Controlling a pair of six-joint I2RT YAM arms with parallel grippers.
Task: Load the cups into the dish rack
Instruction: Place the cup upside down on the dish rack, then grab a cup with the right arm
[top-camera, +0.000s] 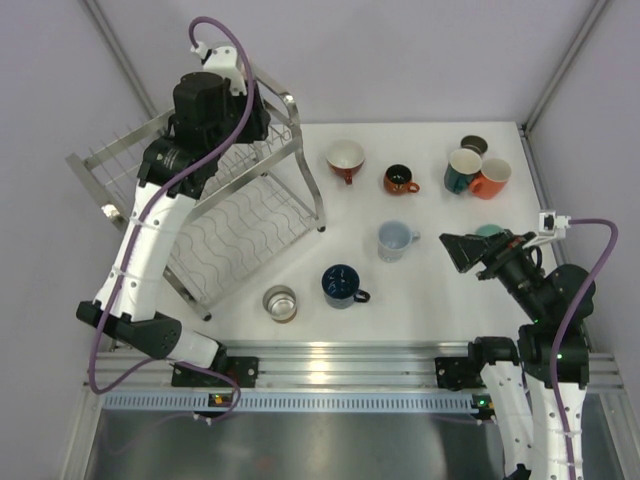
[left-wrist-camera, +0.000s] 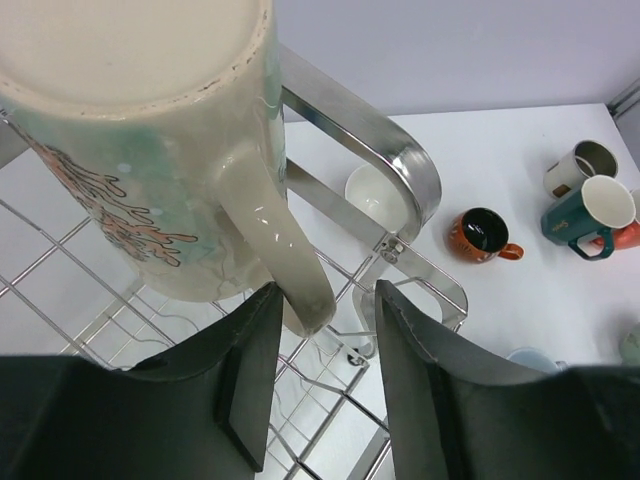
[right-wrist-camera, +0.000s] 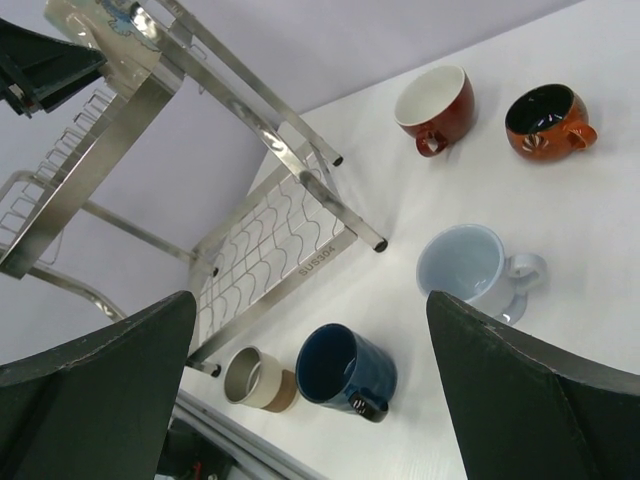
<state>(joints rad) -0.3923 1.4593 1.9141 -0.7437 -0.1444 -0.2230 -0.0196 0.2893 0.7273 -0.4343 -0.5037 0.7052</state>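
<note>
1. Dish rack (top-camera: 240, 215) stands at the left of the counter (top-camera: 420, 310); left arm (top-camera: 150, 240) reaches over its upper tier, jaws hidden.
2. Far row: red cup (top-camera: 345, 160), small brown cup (top-camera: 400, 180), teal cup (top-camera: 461, 171) touching orange cup (top-camera: 492, 178).
3. Mid-counter: pale blue cup (top-camera: 395, 240), navy cup (top-camera: 342, 285).
4. Right gripper (top-camera: 456, 252) is high above the counter.

Bright, even light from overhead; the white table (top-camera: 430, 310) carries only faint, short shadows beside the cups (top-camera: 398, 240); glare streaks the dish rack (left-wrist-camera: 405, 165) tubing in the left wrist view; the right gripper's fingers (right-wrist-camera: 90, 390) loom dark and featureless; the top view is sharp throughout.
</note>
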